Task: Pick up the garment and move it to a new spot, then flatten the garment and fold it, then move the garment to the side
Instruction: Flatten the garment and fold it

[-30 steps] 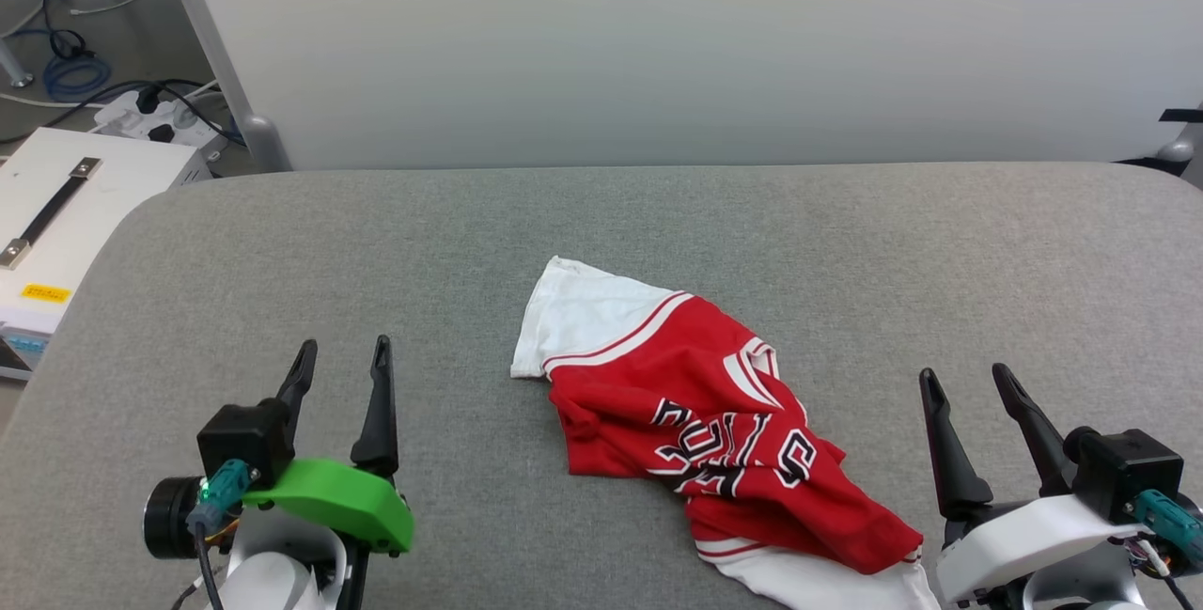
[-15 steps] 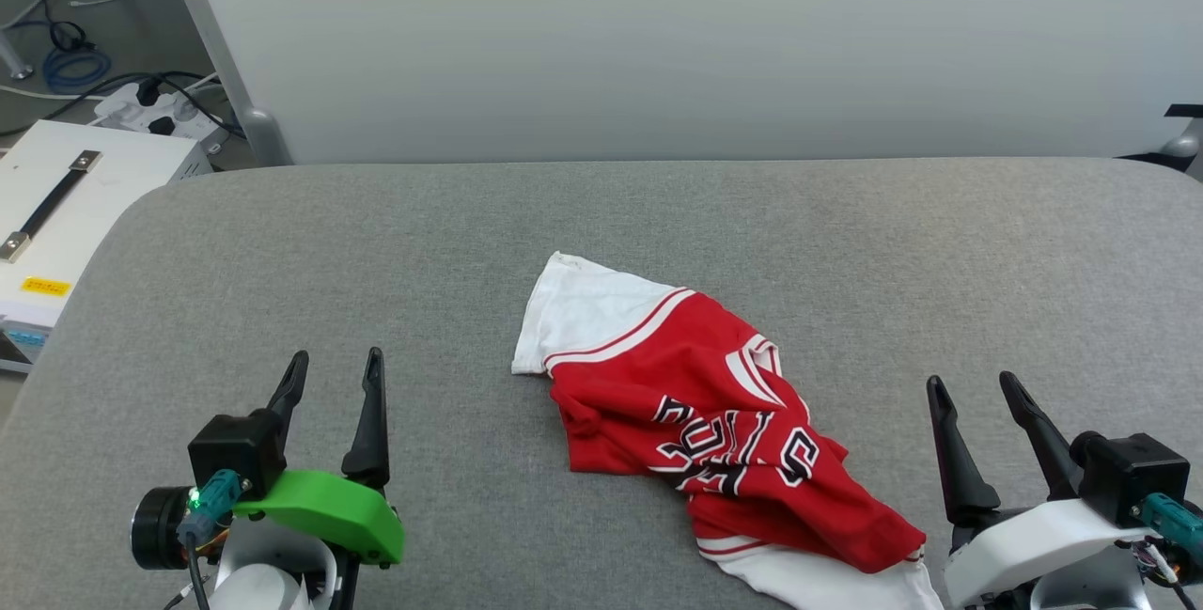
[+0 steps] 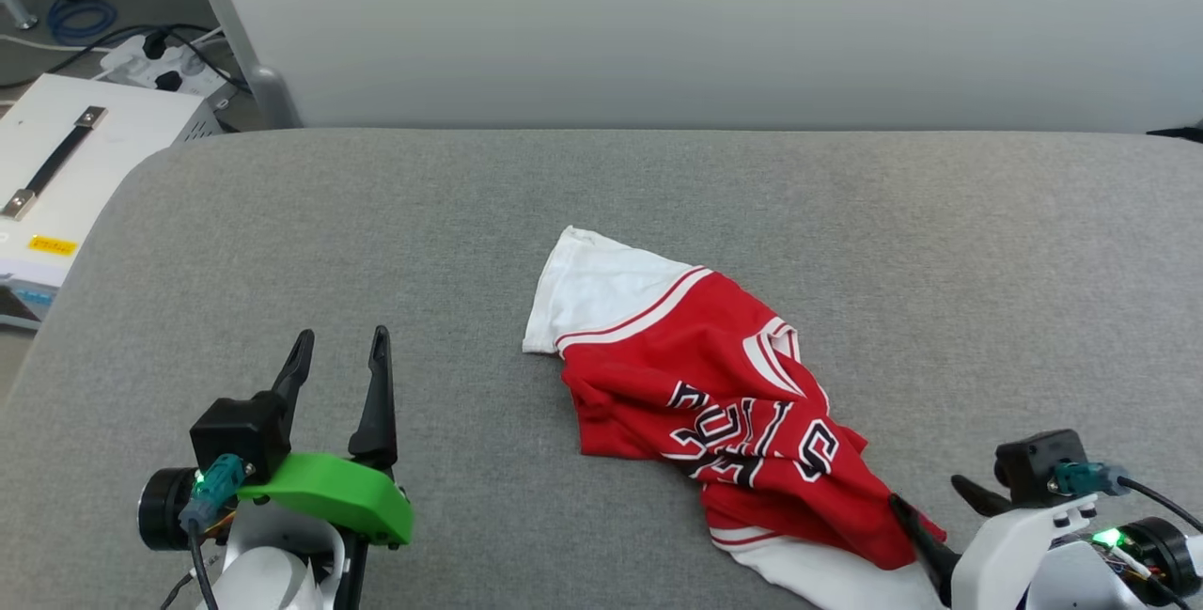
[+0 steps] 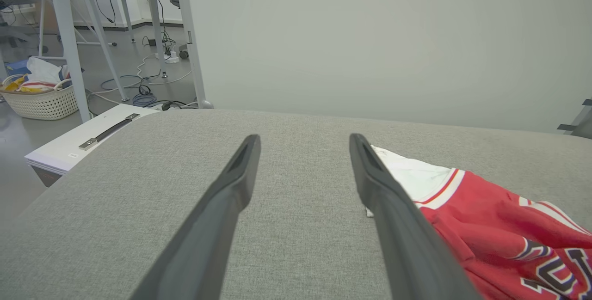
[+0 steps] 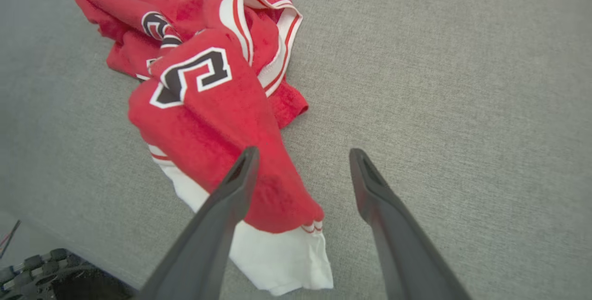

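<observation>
Right jaws (spread, empty) have tipped down over the garment [image 3: 714,384], its end between them; left jaws spread too: pickup looks next.

One garment [image 3: 695,375], two tools [image 3: 343,336] [image 3: 926,490], perhaps one basket [image 4: 41,104]

The head camera looked down from above; the right wrist camera looked down from close, the left one level across the table. All saw the shirt [image 3: 695,375].

garment [image 5: 222,106]: we see fuzzy red cloth; its white part by the right fingers [image 5: 217,226] looks smoother.
table [image 3: 470,215]: we see grey woven cloth, matt and coarse, beneath both finger pairs.
left fingers [image 4: 226,207]: matt dark plastic, we judge.
</observation>
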`<state>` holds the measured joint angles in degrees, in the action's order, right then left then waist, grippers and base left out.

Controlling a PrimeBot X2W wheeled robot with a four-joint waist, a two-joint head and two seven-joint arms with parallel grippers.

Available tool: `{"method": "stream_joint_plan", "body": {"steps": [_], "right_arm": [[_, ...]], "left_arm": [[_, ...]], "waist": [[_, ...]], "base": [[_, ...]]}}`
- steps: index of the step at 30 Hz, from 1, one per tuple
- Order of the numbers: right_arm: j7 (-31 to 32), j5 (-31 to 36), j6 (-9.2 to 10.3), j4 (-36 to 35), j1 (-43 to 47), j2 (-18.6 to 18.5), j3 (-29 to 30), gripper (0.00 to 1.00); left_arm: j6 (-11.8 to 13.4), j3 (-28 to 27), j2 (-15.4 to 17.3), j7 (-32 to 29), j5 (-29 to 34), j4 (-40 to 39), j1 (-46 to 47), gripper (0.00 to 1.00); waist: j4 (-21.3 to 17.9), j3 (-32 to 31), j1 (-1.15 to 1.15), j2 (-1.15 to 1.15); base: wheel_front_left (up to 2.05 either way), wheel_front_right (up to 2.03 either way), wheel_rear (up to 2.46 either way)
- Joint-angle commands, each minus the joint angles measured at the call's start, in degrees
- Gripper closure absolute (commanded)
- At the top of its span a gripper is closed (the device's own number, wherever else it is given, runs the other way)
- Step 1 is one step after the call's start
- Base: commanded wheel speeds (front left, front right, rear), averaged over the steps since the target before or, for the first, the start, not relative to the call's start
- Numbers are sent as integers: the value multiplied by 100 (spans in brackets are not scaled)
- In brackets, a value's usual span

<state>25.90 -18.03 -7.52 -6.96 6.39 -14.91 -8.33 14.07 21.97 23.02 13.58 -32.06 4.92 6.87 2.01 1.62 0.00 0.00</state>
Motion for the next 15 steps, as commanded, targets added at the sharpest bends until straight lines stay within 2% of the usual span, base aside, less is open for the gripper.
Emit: {"method": "stream_joint_plan", "body": {"steps": [1, 6, 11, 12, 13, 14, 15], "right_arm": [[198, -142, 3, -99, -70, -129, -166, 0], [615, -394, 3, -211, -326, -507, -656, 0], [789, -652, 3, 96, -774, -798, -1091, 0], [822, -688, 3, 158, -815, -826, -1129, 5], [866, -770, 3, 245, -878, -862, -1193, 83], [882, -840, 3, 279, -911, -868, -1215, 100], [893, -894, 3, 294, -954, -887, -1237, 100]], "left_arm": [[35, -18, -48, 29, 16, -20, 127, 0], [2, -24, -158, 73, 36, 20, 243, 0], [-89, -5, -298, 106, 83, 97, 439, 0], [-104, 0, -316, 109, 90, 115, 464, 0], [-133, 12, -351, 115, 105, 154, 506, 0], [-150, 17, -370, 118, 115, 176, 528, 0], [-168, 18, -392, 121, 126, 202, 544, 0]], "waist": [[137, 137, 0, 0], [290, 344, 0, 0], [449, 580, 0, 0], [470, 595, 0, 0], [511, 620, 0, 0], [530, 634, 0, 0], [544, 643, 0, 0]], "base": [[0, 0, 0], [0, 0, 0], [0, 0, 0], [0, 0, 0], [0, 0, 0], [0, 0, 0], [0, 0, 0]]}}
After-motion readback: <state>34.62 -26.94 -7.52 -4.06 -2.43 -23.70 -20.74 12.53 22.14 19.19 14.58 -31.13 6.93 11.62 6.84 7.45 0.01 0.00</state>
